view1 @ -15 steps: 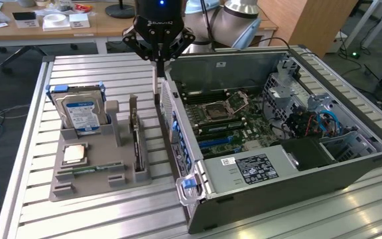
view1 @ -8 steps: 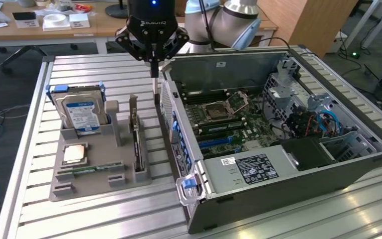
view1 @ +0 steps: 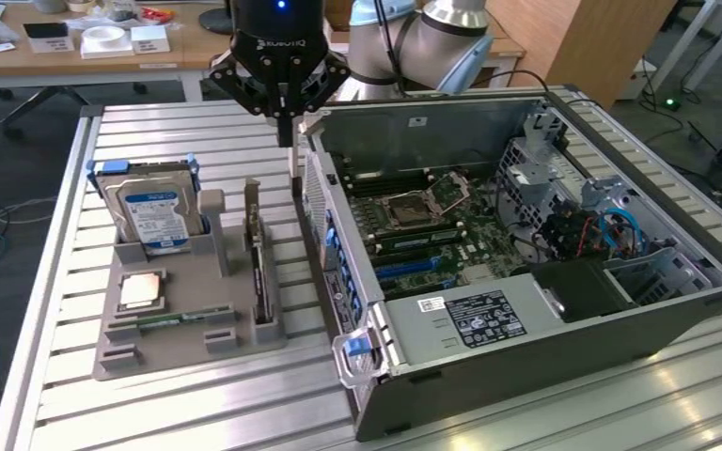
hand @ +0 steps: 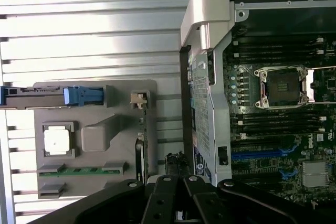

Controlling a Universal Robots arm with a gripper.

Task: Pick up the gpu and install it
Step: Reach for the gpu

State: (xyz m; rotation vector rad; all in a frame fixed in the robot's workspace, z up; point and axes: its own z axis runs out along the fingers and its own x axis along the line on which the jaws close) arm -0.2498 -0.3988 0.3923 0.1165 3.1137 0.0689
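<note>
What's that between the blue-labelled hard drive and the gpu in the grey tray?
A grey upright post of the tray stands between the hard drive and the gpu, seen in the exterior view.

Black gripper (view1: 286,130) with white ROBOTIQ lettering and blue light, on silver-grey arm (view1: 443,38) with pale blue caps

We saw the gpu (view1: 259,268) standing upright on its long edge (thin and dark, seen edge-on) in a grey holder (view1: 161,349) slot, left of frame centre.
</note>
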